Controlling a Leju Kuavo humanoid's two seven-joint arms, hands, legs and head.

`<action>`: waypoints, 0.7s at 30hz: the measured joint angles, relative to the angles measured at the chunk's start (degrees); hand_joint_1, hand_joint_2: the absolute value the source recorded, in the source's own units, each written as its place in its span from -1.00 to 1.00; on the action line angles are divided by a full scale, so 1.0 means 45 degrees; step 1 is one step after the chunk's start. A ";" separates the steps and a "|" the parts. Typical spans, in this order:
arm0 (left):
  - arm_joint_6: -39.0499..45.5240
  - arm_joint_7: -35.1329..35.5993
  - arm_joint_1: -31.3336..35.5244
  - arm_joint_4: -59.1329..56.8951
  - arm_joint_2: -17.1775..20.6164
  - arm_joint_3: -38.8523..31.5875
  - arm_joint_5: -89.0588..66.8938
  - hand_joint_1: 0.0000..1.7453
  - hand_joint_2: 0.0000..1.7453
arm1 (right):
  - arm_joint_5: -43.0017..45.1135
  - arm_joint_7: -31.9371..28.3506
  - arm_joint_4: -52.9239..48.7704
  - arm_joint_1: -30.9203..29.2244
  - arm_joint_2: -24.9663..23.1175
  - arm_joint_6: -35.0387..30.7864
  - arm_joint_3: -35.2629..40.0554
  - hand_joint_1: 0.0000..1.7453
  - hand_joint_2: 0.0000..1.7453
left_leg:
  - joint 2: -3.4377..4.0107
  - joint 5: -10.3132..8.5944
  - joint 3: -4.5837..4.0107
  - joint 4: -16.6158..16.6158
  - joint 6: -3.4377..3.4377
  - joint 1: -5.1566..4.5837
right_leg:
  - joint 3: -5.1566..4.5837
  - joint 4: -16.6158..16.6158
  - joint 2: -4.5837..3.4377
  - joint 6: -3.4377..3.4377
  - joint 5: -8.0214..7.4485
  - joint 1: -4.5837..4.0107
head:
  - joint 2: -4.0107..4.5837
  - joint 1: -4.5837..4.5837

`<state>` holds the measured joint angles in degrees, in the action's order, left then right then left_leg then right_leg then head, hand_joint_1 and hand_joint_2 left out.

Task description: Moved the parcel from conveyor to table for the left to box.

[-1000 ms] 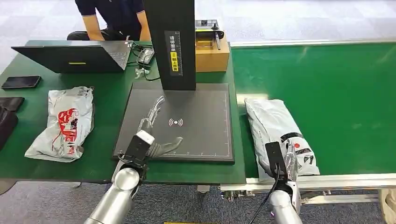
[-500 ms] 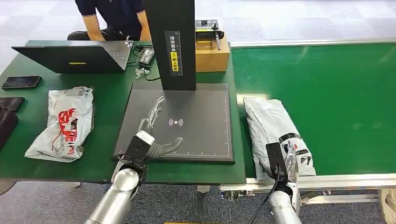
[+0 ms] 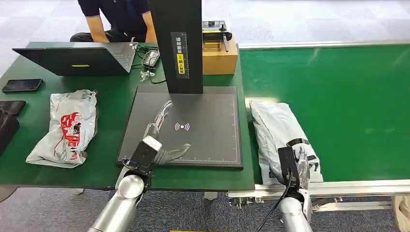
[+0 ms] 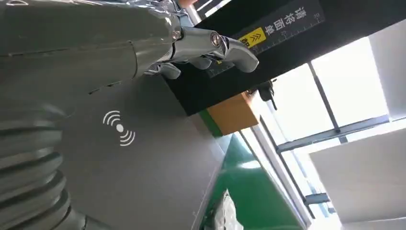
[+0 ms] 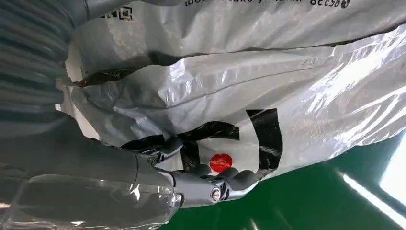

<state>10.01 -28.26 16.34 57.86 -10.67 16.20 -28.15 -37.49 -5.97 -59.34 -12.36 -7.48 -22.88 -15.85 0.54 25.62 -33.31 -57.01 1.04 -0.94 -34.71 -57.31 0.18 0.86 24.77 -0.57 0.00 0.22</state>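
Since a second ago the grey parcel [image 3: 280, 137] has slid along the green conveyor [image 3: 348, 96] toward the table — its near end now sits under the right hand [image 3: 296, 169]. That hand's fingers [image 5: 230, 179] curl against the crinkled plastic by the red dot, but whether they actually clamp it I cannot tell; the wrist camera hides much. Left hand [image 3: 167, 153] hovers above the dark scanner pad [image 3: 203, 140], fingers spread, empty. To the left of it, a second parcel [image 3: 67, 126] lies on the table [image 3: 109, 121].
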 measured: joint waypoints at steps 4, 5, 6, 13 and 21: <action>-0.0019 0.0039 -0.0002 0.0068 0.0000 -0.0015 -0.0029 -1.00 1.00 | -0.0087 0.0034 -0.0044 -0.0010 -0.0044 0.0058 -0.0087 -0.68 1.00 | 0.0000 0.0000 0.0003 0.0000 0.0000 0.0000 | 0.0004 0.0000 0.0000 0.0000 0.0000 0.0000 | 0.0000 -0.0005; -0.0019 0.0044 -0.0003 0.0073 0.0000 -0.0015 -0.0034 -1.00 1.00 | -0.0106 0.0034 -0.0044 -0.0014 -0.0049 0.0068 -0.0102 -0.68 1.00 | 0.0000 0.0000 0.0004 0.0000 0.0000 0.0000 | 0.0004 0.0000 0.0000 0.0000 0.0000 0.0000 | 0.0000 0.0000; -0.0019 0.0058 -0.0006 0.0092 0.0000 -0.0019 -0.0044 -1.00 1.00 | -0.0126 0.0034 -0.0044 -0.0018 -0.0049 0.0087 -0.0112 -0.68 1.00 | 0.0000 0.0000 0.0004 0.0000 0.0000 0.0000 | 0.0005 0.0000 0.0000 0.0000 0.0000 0.0000 | 0.0000 0.0000; -0.0039 0.0073 -0.0012 0.0141 0.0000 -0.0044 -0.0068 -1.00 1.00 | -0.0136 0.0034 -0.0044 -0.0041 -0.0068 0.0097 -0.0160 -0.66 1.00 | 0.0000 0.0000 0.0008 0.0000 0.0000 0.0000 | 0.0009 0.0000 0.0000 0.0000 0.0000 0.0000 | 0.0000 0.0000; -0.0092 0.0112 -0.0030 0.0170 -0.0005 -0.0078 -0.0155 -1.00 1.00 | -0.0170 0.0029 -0.0048 -0.0046 -0.0107 0.0107 -0.0170 0.50 1.00 | 0.0000 0.0000 0.0011 0.0000 0.0000 0.0000 | 0.0012 0.0000 0.0000 -0.0001 0.0000 0.0000 | 0.0000 0.0000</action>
<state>9.59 -27.76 16.21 58.62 -10.69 15.85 -28.85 -38.25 -5.84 -59.56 -12.57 -7.96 -22.40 -16.61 0.54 25.62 -33.26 -57.01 1.04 -0.94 -34.66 -57.31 0.18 0.85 24.77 -0.57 0.00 0.22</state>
